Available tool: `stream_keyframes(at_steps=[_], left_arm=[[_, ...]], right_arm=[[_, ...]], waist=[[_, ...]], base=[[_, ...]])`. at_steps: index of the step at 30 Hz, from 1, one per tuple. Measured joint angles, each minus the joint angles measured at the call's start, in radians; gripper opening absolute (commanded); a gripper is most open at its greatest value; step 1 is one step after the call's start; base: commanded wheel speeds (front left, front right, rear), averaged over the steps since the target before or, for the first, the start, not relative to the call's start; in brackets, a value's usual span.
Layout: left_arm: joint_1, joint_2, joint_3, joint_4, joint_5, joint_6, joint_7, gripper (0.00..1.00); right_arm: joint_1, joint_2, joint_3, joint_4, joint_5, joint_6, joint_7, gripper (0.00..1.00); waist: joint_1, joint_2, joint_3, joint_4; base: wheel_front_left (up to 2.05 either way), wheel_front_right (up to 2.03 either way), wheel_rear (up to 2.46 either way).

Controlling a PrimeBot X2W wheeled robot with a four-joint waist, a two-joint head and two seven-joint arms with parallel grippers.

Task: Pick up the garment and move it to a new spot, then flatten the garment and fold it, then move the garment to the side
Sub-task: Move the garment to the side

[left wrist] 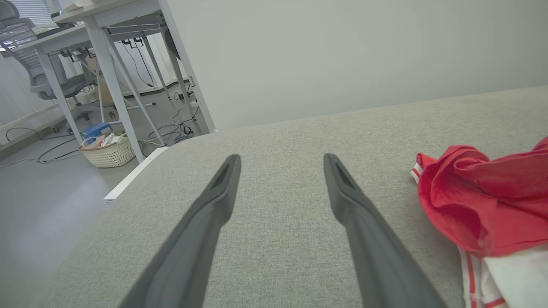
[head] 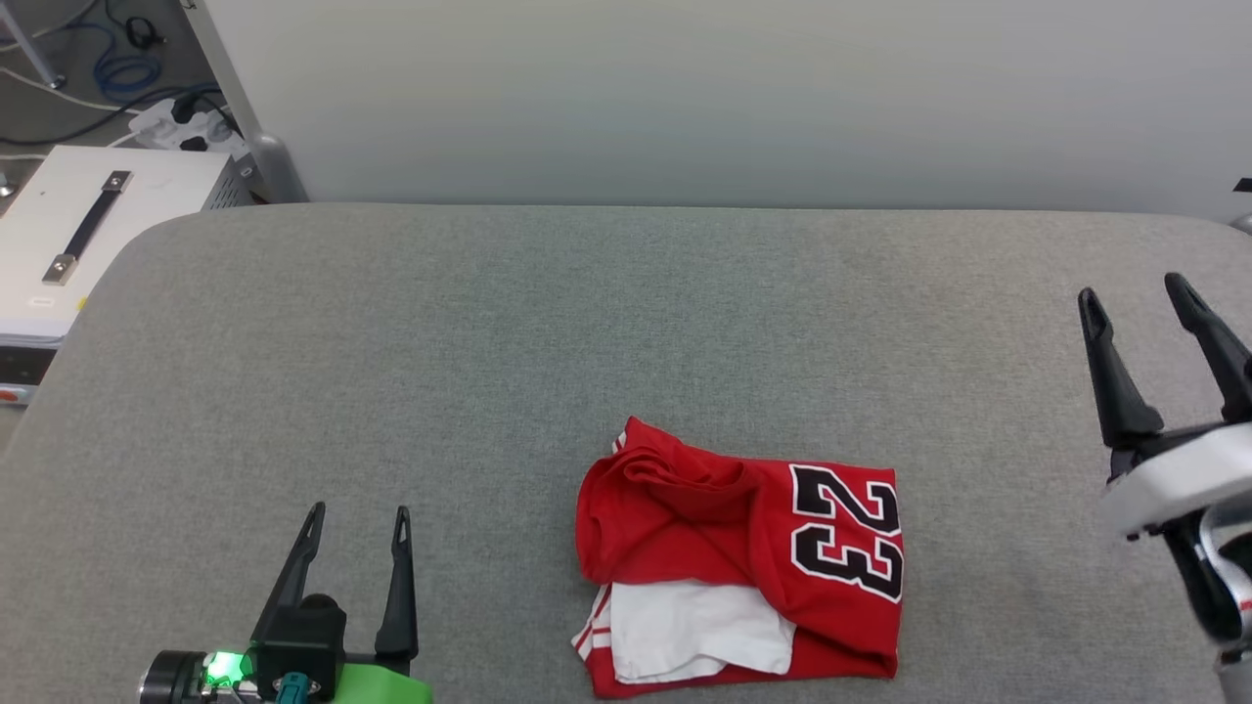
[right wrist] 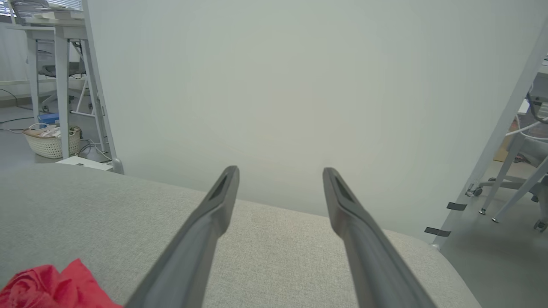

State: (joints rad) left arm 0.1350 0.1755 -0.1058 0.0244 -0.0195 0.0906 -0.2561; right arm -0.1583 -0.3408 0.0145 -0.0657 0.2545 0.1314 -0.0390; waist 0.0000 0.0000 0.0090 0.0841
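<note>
The garment (head: 743, 562), a red jersey shirt with a black "23" and a white sleeve showing, lies bunched near the table's front edge, right of centre. Its red folds (left wrist: 483, 201) rise at the right of the left wrist view, and a red corner (right wrist: 51, 288) shows at the lower left of the right wrist view. My left gripper (head: 358, 516) stands open at the lower left, apart from the shirt, nothing between its fingers (left wrist: 214, 201). My right gripper (head: 1135, 293) is open at the far right, raised and clear of the cloth, its fingers (right wrist: 342, 205) empty.
The grey fabric table (head: 489, 323) spreads wide behind and left of the shirt. A pale wall panel (head: 685, 98) runs along its far edge. A white case with a strap handle (head: 78, 235) sits past the left corner, a basket (left wrist: 109, 152) and desk legs beyond.
</note>
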Motion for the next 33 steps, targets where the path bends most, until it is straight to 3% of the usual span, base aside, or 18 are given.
stream_keyframes(at_steps=[7, 16, 23, 33], left_arm=[[-0.029, -0.008, -0.001, 0.002, 0.000, 0.000, 0.000, 1.00], [-0.057, -0.016, -0.006, 0.004, 0.001, -0.003, 0.000, 1.00], [-0.083, -0.024, -0.016, 0.006, 0.001, -0.007, 0.000, 1.00], [-0.122, -0.039, -0.026, 0.013, 0.001, -0.015, 0.000, 1.00]], right_arm=[[-0.126, -0.146, 0.160, 0.027, 0.348, 0.000, 0.359, 1.00], [-0.152, -0.260, 0.324, 0.076, 0.621, 0.000, 0.732, 1.00], [-0.150, -0.260, 0.381, 0.157, 0.675, 0.000, 0.819, 1.00], [-0.163, -0.189, 0.455, 0.285, 0.733, 0.000, 0.799, 1.00]], waist=[[0.0000, 0.0000, 0.036, 0.025], [0.0000, 0.0000, 0.080, 0.049], [0.0000, 0.0000, 0.113, 0.067], [0.0000, 0.0000, 0.171, 0.095]], base=[[0.00, 0.00, 0.00], [0.00, 0.00, 0.00], [0.00, 0.00, 0.00], [0.00, 0.00, 0.00]])
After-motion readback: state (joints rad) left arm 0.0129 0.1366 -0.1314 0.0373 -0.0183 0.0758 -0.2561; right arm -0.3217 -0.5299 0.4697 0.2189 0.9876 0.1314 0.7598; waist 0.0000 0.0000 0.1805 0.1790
